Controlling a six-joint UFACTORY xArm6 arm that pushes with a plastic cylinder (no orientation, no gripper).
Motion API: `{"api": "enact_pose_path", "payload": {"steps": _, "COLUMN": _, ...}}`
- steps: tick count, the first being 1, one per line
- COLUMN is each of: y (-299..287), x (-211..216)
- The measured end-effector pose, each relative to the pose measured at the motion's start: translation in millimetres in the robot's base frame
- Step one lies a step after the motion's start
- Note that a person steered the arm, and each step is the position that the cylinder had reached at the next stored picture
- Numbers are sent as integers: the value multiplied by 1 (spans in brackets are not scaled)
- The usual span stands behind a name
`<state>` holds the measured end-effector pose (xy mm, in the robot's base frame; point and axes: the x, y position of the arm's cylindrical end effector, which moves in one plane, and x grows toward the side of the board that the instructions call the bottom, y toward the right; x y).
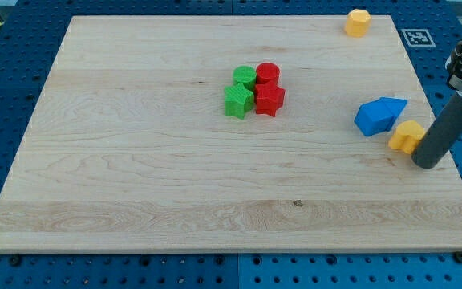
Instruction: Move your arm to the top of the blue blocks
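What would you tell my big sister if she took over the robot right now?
My tip is on the board near the view's right edge, just right of a yellow block and down-right of the blue blocks.
The two blue blocks sit together at the view's right, with that yellow block close against their lower right side.
Done: nothing that shows; the tip is not above the blue pair.
Left: bring the tip around to the pair's top side, probably going round the yellow block.
Not part of this job: green blocks and red blocks clustered mid-board, another yellow block at top right.
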<state>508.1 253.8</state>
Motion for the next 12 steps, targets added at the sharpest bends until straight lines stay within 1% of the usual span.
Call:
{"api": "enact_pose_path", "payload": {"steps": 2, "y": 0, "x": -3}}
{"api": "enact_pose_path", "payload": {"steps": 3, "y": 2, "x": 18}}
{"api": "enact_pose_path", "payload": {"steps": 4, "y": -12, "x": 23}}
{"api": "enact_pose_path", "payload": {"steps": 6, "y": -74, "x": 23}}
{"api": "enact_pose_path", "payload": {"steps": 7, "y": -104, "x": 13}}
{"api": "enact_pose_path", "payload": {"steps": 8, "y": -112, "x": -8}}
{"api": "enact_pose_path", "payload": {"steps": 12, "y": -112, "x": -75}}
